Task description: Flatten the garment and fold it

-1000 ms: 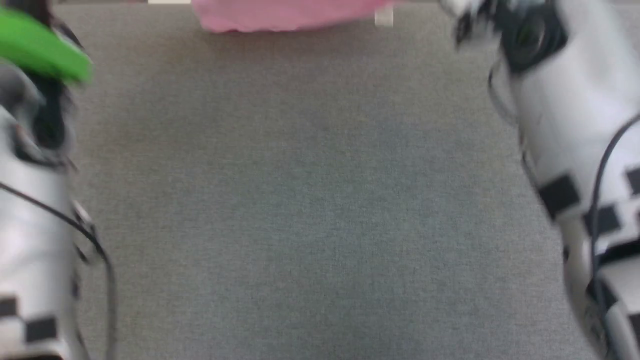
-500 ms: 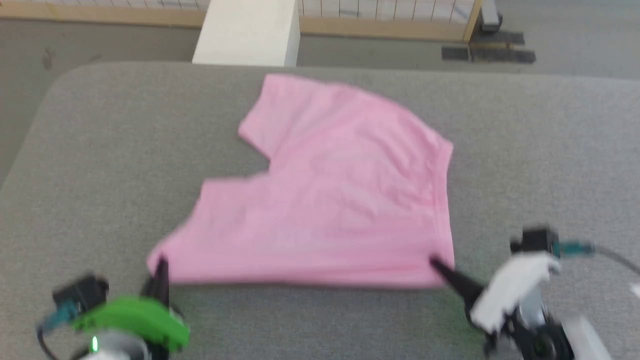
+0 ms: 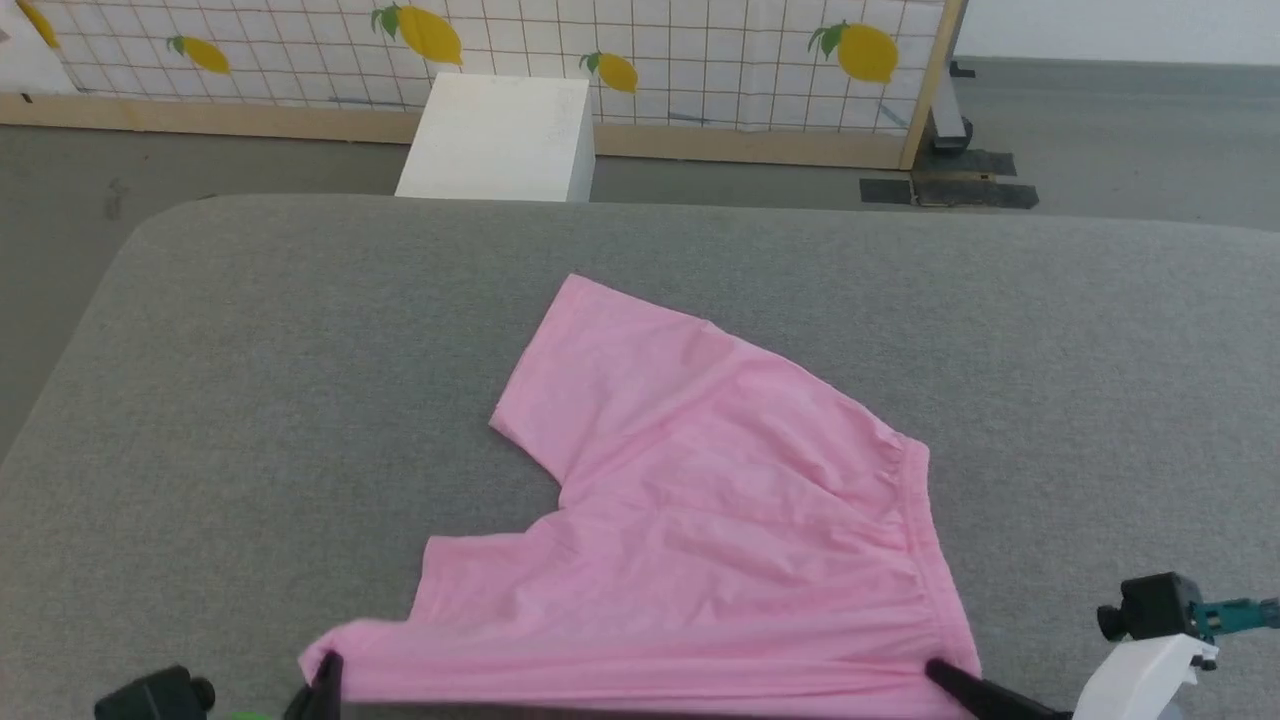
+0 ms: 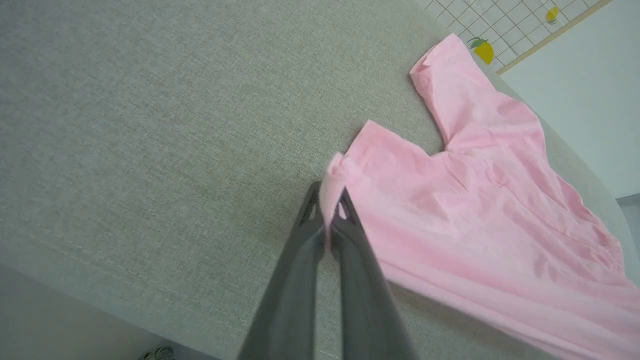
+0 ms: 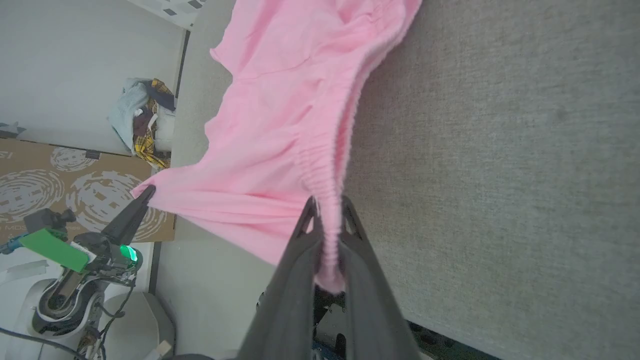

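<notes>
Pink thin-fabric shorts [image 3: 700,520] with a gathered elastic waistband are spread on the grey fabric-covered desk [image 3: 250,400], mostly flat with shallow creases. The waistband runs down the robot's right side and both short legs point left. The far leg angles away toward the desk's back edge, and the crotch notch opens to the left. The left claw [image 3: 325,680] is clamped on the near leg's hem corner. In the left wrist view its two dark fingers sit pressed together with a small bunch of pink cloth sticking out between the tips. The right claw [image 3: 945,675] is clamped on the near end of the waistband. The right wrist view shows the ruched elastic running down between its closed fingers. The near edge of the shorts is pulled into a straight line between the two claws, at the front edge of the desk. The right wrist view shows that edge lifted and hanging just past the desk's edge, while the rest of the cloth lies on the surface. Beyond the desk's far edge a plain white box [image 3: 495,140] stands on the grey floor [image 3: 1100,150], in front of a wood-framed grid panel [image 3: 700,50] printed with yellow lemons. The right wrist view also catches a printed cardboard sheet [image 5: 60,185] and a heap of mixed clothes [image 5: 140,125] off the desk's side.
</notes>
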